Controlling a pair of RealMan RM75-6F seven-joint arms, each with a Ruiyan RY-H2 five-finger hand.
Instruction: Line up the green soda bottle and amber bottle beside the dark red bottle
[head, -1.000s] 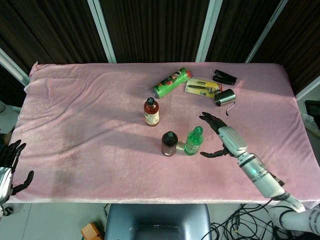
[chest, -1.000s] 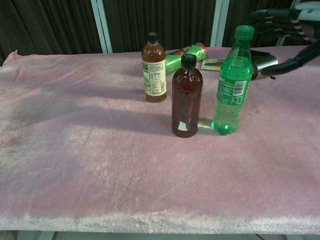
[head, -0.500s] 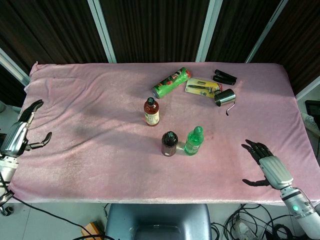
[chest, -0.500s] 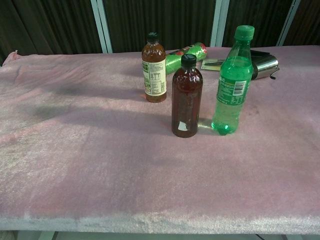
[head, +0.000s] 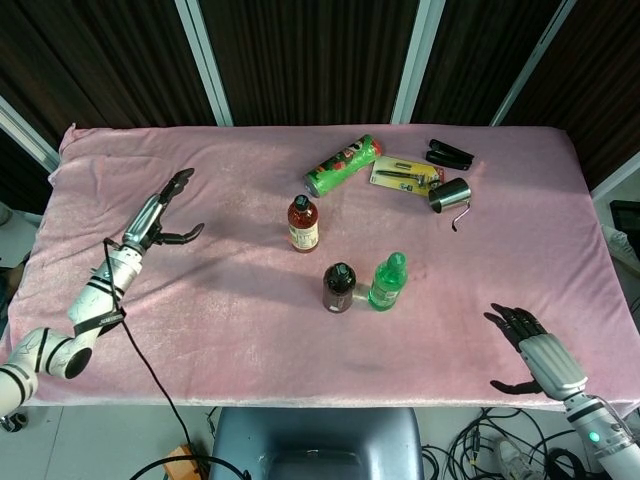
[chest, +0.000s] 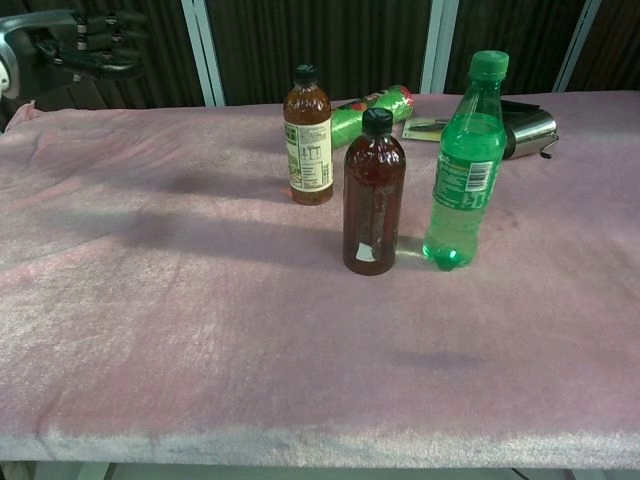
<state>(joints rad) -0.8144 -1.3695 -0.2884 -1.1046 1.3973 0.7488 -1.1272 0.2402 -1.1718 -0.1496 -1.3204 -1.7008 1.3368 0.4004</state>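
The dark red bottle (head: 339, 287) (chest: 374, 195) stands upright near the middle of the pink cloth. Just to its right stands the green soda bottle (head: 388, 282) (chest: 463, 164), close but apart. The amber bottle (head: 303, 223) (chest: 308, 138) stands upright farther back and slightly left. My left hand (head: 165, 214) (chest: 88, 45) hovers open over the left part of the table, well left of the amber bottle. My right hand (head: 527, 346) is open near the front right edge, away from all bottles and out of the chest view.
A green chip can (head: 343, 164) lies on its side behind the amber bottle. A yellow card package (head: 405, 173), a black stapler (head: 450, 154) and a steel cup (head: 450, 194) sit at the back right. The pink cloth (head: 200, 300) covers the table.
My left hand has risen from the front left edge and swung in over the table toward the bottles. My right hand has drawn back from the green soda bottle to the front right edge.
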